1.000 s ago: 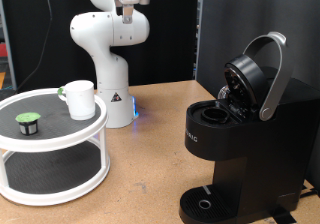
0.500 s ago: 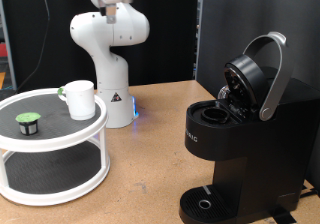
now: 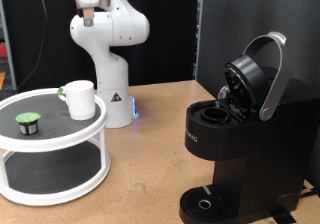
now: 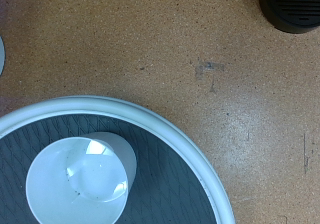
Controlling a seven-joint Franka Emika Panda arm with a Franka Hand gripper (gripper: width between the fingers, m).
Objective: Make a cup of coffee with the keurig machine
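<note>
The white cup (image 3: 80, 99) stands upright on the top shelf of a round white two-tier stand (image 3: 52, 147). In the wrist view the cup (image 4: 80, 179) shows from above and looks empty. The black keurig machine (image 3: 243, 134) stands at the exterior view's right with its silver-handled lid (image 3: 262, 74) raised and the pod chamber open. Its round drip tray base (image 4: 294, 4) shows in a corner of the wrist view. My gripper (image 3: 89, 17) hangs high at the exterior view's top, above the cup and well clear of it. Its fingers do not show in the wrist view.
A small dark green-topped pod (image 3: 27, 121) lies on the stand's top shelf, to the exterior view's left of the cup. The stand's rim (image 4: 190, 149) curves through the wrist view. The white robot base (image 3: 108, 79) stands behind the stand on the brown table (image 3: 150, 154).
The hand has moved towards the exterior view's left, from above the robot base to above the cup. The cup, pod and machine have not moved.
</note>
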